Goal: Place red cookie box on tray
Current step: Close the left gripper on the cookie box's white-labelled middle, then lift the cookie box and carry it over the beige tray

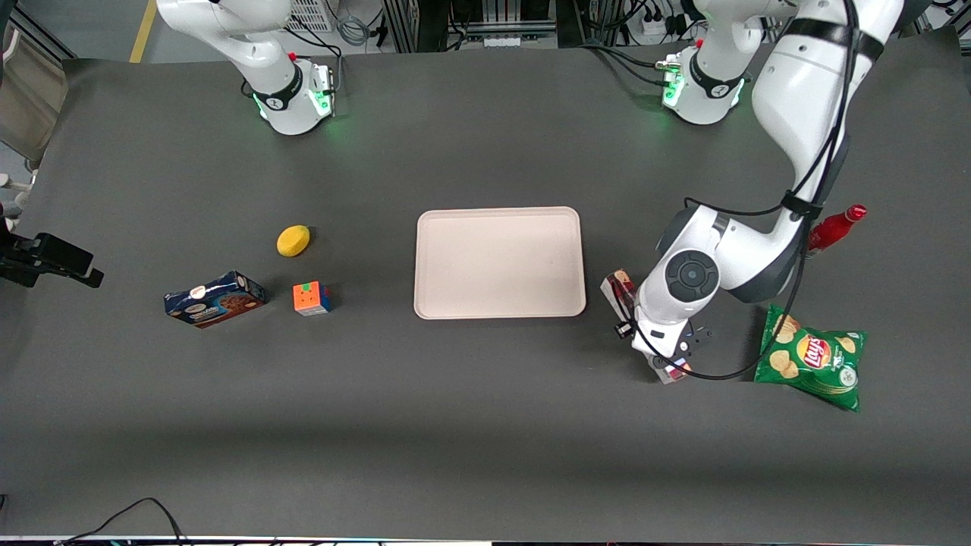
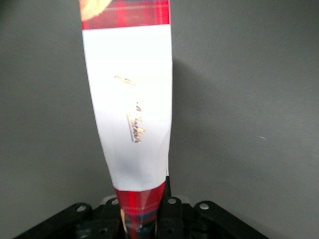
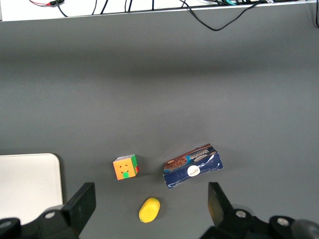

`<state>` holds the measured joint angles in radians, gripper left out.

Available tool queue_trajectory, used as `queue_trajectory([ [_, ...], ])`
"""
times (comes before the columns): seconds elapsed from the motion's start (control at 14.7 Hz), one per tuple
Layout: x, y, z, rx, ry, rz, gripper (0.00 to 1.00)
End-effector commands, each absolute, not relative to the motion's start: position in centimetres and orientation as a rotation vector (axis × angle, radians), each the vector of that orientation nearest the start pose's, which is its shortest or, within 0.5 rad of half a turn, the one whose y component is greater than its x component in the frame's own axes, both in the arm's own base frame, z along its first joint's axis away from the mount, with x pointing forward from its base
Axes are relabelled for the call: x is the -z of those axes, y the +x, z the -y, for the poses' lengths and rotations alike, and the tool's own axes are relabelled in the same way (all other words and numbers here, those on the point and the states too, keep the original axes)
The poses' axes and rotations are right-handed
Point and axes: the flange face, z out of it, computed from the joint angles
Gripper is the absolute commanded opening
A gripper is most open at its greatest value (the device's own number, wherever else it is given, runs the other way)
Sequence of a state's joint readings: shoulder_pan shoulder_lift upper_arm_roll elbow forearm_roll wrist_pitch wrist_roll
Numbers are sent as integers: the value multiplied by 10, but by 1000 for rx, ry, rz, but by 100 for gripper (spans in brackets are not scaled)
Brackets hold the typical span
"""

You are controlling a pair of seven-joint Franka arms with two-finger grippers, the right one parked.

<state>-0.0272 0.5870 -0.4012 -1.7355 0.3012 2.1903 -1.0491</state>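
Note:
The red cookie box (image 1: 620,291), a long carton in red plaid with a white section (image 2: 129,99), lies beside the tray, toward the working arm's end of the table. Most of it is hidden under the arm in the front view, and only its two ends show. My left gripper (image 1: 669,355) (image 2: 142,224) is over the box's middle, shut on the carton. The pale pink-beige tray (image 1: 501,262) (image 3: 25,179) sits at the middle of the table with nothing on it.
A green chip bag (image 1: 815,356) lies beside the gripper, toward the working arm's end. A red bottle (image 1: 834,226) lies farther from the camera than the bag. A blue cookie box (image 1: 214,298), a colour cube (image 1: 312,298) and a yellow lemon (image 1: 293,240) lie toward the parked arm's end.

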Motion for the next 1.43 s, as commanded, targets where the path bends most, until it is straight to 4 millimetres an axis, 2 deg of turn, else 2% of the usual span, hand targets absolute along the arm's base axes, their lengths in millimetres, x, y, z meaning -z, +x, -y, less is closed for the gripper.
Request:
queue_trajectory([
  [0.0, -339, 619, 256, -53, -2958, 700, 0],
  [0.14, -369, 615, 268, -52, -2971, 631, 0],
  [0.27, -392, 601, 286, -33, -3000, 527, 0],
  [0.48, -409, 563, 338, -78, -3047, 258, 0],
  [0.61, -413, 544, 367, -82, -3079, 165, 0],
  [0.75, -404, 524, 389, -91, -3095, 45, 0],
  [1.02, -362, 485, 413, -64, -3115, -118, 0],
  [1.16, -336, 468, 414, -44, -3127, -160, 0],
  [1.36, -312, 453, 416, -64, -3140, -130, 0],
])
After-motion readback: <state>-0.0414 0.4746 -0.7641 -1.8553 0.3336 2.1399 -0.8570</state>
